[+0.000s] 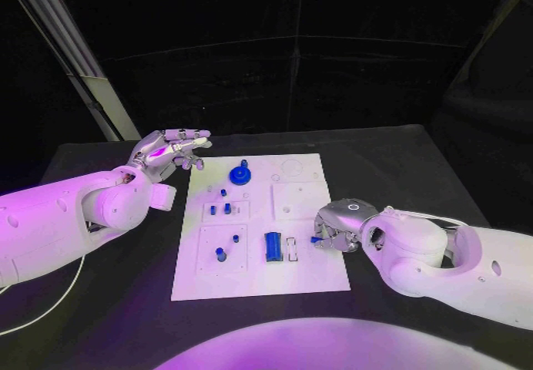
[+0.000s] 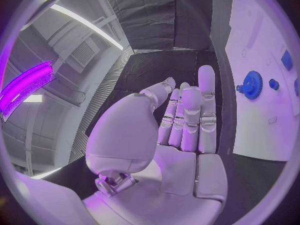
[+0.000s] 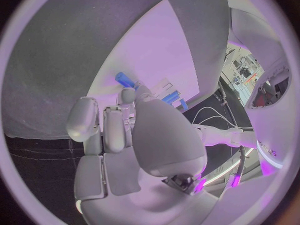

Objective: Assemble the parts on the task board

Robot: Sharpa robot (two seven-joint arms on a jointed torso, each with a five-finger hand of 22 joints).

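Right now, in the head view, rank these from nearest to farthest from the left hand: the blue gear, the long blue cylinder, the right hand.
From the left hand, raised beyond the task board's far left corner:
1. Blue gear, at the board's far end, just beside that hand.
2. Long blue cylinder, lying mid-board toward the near end.
3. Right hand, at the board's right edge, with a small blue part at its fingers.

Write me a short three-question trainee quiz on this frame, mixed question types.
1. True or false: the left hand holds a blue part.
2. Which hand has a small blue part at its fingers? A) left B) right
3. Fill in: the round blue toothed gear lies on the flat white task board near its ___ edge.

Key: 1 false, its fingers are spread and hold nothing; 2 B, the right hand; 3 far.
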